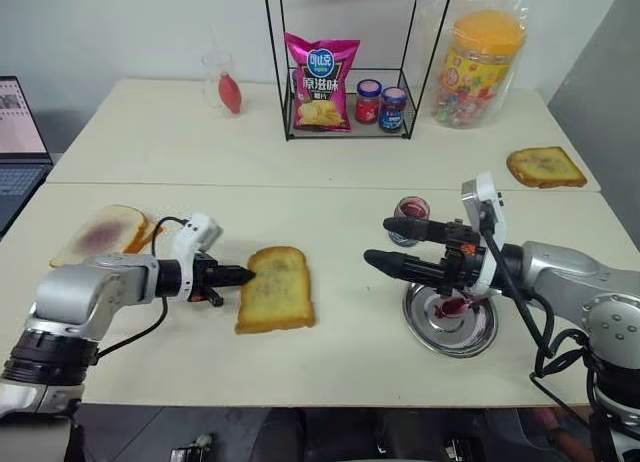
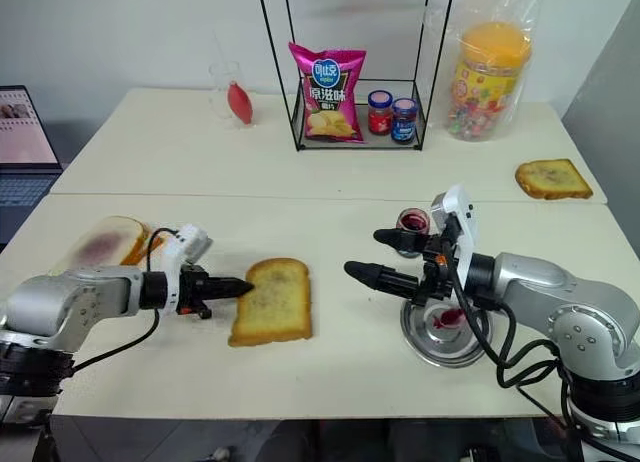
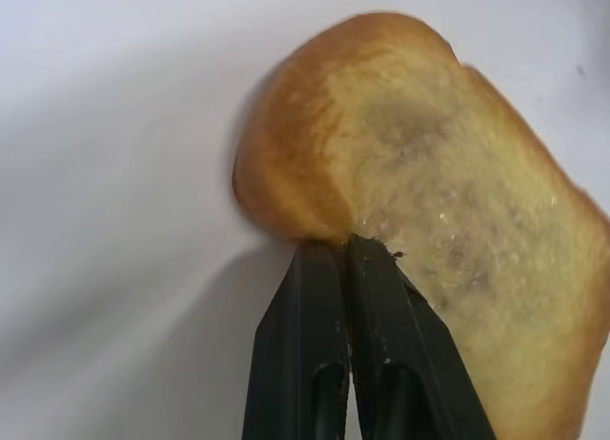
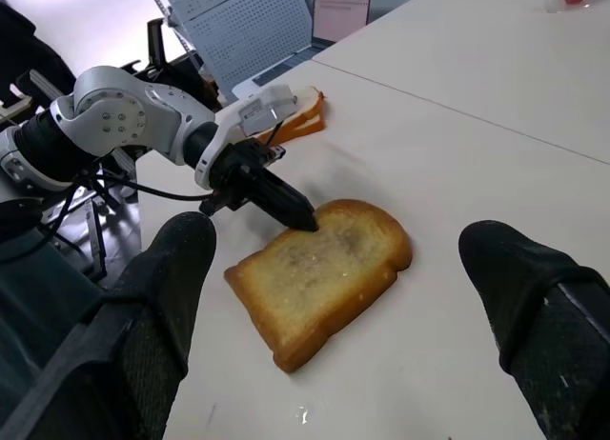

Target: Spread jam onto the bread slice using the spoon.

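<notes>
Left wrist view: left gripper (image 3: 351,245), fingers shut, tips pinching the crust edge of the bread slice (image 3: 448,211). Slice lies flat on the table (image 1: 150,352), between the two arms. Right gripper (image 1: 383,243) hovers level above the table, jaws spread wide, empty, over the far edge of the steel plate (image 1: 482,337). Jam jar (image 1: 411,209) stands just behind the plate; red jam smears (image 1: 452,305) on the plate.

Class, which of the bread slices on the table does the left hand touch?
The golden toasted bread slice at the table's middle; the left hand pinches its edge, the other slices lie apart.
</notes>
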Robot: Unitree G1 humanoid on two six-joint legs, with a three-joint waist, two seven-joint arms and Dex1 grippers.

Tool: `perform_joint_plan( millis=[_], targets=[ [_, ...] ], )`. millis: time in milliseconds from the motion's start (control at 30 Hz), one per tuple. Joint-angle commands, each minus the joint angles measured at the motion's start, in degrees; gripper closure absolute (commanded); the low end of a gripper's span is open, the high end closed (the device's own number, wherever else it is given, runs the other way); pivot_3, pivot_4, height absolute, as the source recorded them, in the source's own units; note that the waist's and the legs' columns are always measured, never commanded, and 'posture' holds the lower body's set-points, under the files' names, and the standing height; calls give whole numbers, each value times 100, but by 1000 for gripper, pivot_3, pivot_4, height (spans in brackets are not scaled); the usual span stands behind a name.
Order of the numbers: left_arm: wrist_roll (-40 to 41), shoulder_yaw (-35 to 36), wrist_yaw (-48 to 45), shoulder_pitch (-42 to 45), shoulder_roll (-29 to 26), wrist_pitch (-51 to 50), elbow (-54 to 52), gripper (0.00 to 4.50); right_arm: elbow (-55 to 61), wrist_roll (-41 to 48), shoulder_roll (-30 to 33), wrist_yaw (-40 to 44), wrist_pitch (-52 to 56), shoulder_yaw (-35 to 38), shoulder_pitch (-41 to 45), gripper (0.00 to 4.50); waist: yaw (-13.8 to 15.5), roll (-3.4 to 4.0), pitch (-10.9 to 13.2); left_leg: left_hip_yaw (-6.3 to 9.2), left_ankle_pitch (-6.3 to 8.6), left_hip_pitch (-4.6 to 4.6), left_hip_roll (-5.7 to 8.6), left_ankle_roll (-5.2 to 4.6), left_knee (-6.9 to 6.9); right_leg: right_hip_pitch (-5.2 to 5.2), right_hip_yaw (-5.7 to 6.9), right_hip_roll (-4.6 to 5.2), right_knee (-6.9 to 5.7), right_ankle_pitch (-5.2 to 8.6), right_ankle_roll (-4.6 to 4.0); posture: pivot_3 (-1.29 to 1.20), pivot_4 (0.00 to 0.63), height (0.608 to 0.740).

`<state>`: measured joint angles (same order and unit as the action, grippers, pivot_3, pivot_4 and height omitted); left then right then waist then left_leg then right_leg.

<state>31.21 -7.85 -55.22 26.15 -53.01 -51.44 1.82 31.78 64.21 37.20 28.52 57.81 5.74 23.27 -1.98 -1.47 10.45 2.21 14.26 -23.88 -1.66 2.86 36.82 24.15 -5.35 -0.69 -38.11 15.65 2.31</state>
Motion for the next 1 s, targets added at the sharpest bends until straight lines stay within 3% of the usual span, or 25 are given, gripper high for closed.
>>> perform_joint_plan(
  millis=[33,167,367,667,767,1000],
  targets=[
    [-777,-542,-184,407,291,764,565,4424,230,130,2,-76,-90,121,11,0,32,0,0,0,0,0,2,0,0,-2,2,0,1,0,0,0,150,740],
    [-1208,-967,-633,997,832,1312,1223,4424,356,197,-23,-230,-109,200,-147,0,177,4,0,8,-1,-4,10,-2,15,-13,16,7,4,4,19,0,150,740],
    [-1609,-936,-865,1335,1220,1766,1927,4424,417,273,-48,-412,-130,265,-232,0,241,6,0,13,-15,9,19,-23,41,-48,20,19,10,-8,41,0,150,740],
    [-1301,-359,-651,1516,2102,1300,1674,4424,452,388,14,-508,-141,298,-303,0,263,6,0,24,-37,-1,16,-58,78,-83,22,39,12,-15,43,0,150,740],
    [-1407,-302,-588,1533,2221,1311,1646,4424,429,364,59,-443,-135,286,-307,0,204,1,2,19,-36,-22,16,-58,100,-80,18,41,24,-43,95,0,150,740],
    [-1590,-265,-440,1528,2264,1466,1800,4424,394,229,205,-216,-142,200,-335,0,84,1,2,18,-34,-22,14,-60,96,-66,15,8,14,-45,95,0,150,740]
  ],
)
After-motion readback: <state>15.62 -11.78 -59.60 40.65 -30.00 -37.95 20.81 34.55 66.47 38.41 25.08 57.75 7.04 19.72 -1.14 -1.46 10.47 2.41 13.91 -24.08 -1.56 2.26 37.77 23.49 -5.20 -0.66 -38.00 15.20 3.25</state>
